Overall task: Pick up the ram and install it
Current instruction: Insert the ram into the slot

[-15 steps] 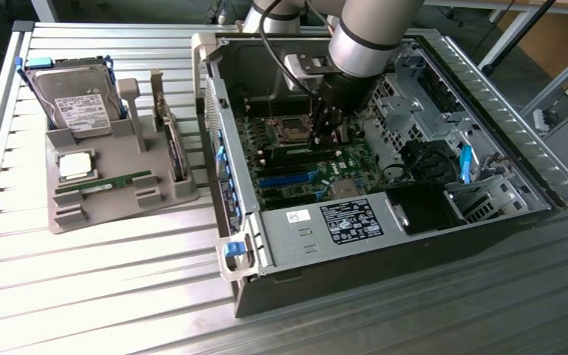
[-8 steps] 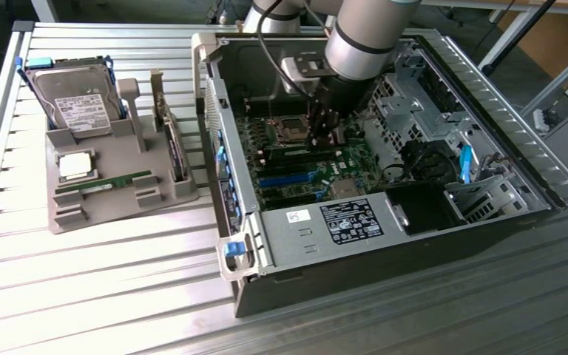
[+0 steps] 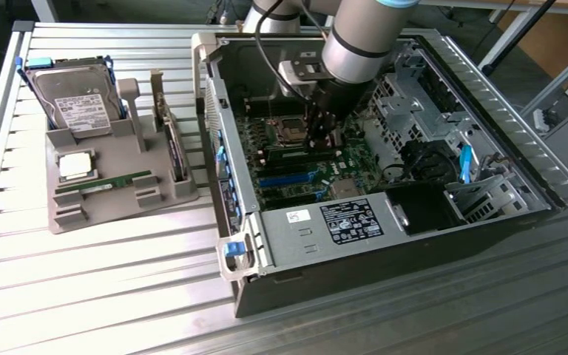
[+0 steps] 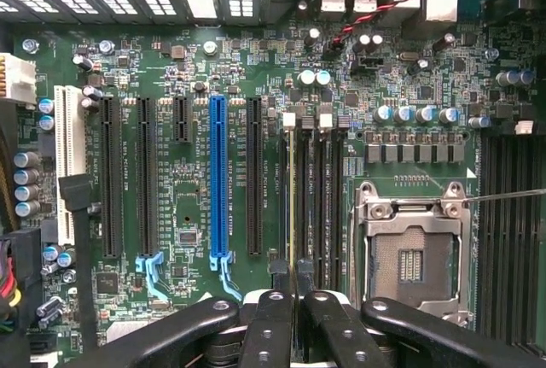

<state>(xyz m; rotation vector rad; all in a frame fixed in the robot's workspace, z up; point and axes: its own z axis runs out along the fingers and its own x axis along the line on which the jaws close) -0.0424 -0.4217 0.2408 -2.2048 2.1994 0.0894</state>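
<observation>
The ram [image 4: 293,206] appears edge-on as a thin yellow-green strip running along one of the black memory slots [image 4: 328,197] on the green motherboard [image 4: 192,189]. My gripper [image 4: 295,295] is shut on its near end, the two black fingers [image 4: 271,325] pressed close on either side. In the exterior view the gripper [image 3: 319,142] reaches down inside the open computer case [image 3: 222,148], with the ram [image 3: 286,154] a short green bar just below it. Whether the stick is seated in the slot I cannot tell.
An empty CPU socket [image 4: 411,253] lies close beside the memory slots. A blue expansion slot [image 4: 218,180] and black ones lie on the other side. On the exterior view's left, a grey tray [image 3: 116,159] holds a hard drive [image 3: 75,96], a silver CPU chip [image 3: 75,164] and another green stick [image 3: 101,183].
</observation>
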